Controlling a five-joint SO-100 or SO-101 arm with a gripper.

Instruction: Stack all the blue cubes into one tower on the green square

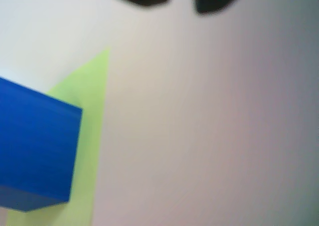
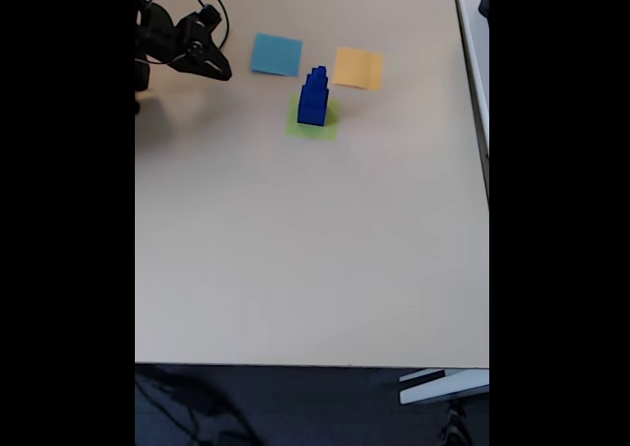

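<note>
In the fixed view, one tower of blue cubes [image 2: 313, 97] stands in the upper middle of the frame. It looks like about four cubes, but they are too small to count for sure. There are three flat paper squares: one green square [image 2: 328, 126], one light-blue square [image 2: 276, 54] and one orange-yellow square [image 2: 357, 68]. There is one worktop [image 2: 305, 259]. In the wrist view, one blue cube [image 1: 35, 146] shows at the left.

Pale beige table [image 2: 295, 269] over dark floor [image 2: 295, 407], evenly lit
</note>
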